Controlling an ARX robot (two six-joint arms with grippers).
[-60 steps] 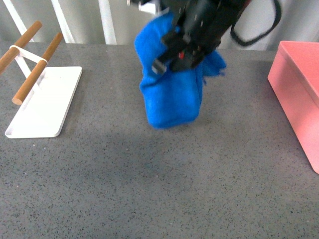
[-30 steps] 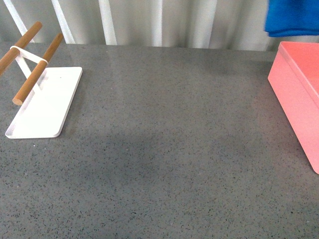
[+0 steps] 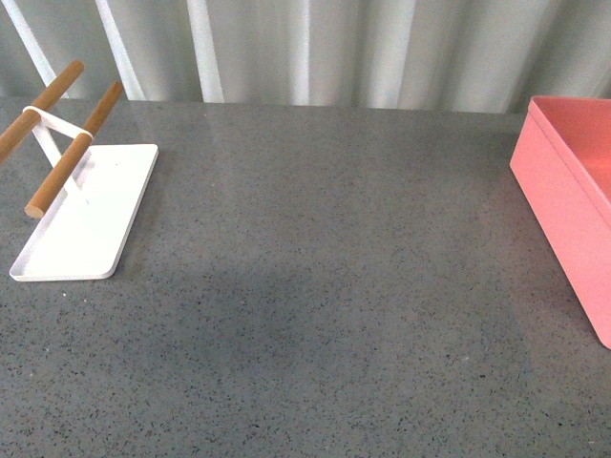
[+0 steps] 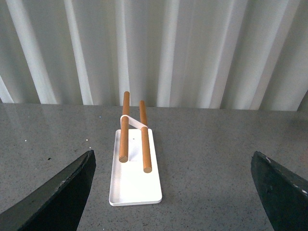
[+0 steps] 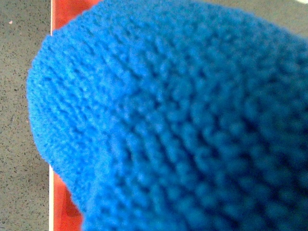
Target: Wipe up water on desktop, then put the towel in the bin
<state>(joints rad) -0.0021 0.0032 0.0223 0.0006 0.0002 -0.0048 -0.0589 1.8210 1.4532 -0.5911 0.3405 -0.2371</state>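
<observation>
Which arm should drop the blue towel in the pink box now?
The right. The towel fills its wrist camera, with the bin behind it. The left pincer is open and empty, facing the white tray.

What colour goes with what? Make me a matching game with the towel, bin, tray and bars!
Things:
1. towel
2. bin
3. tray
4. bars

Colours:
A. white
B. brown
C. blue
D. pink

Pairs: 1-C, 2-D, 3-A, 4-B
</observation>
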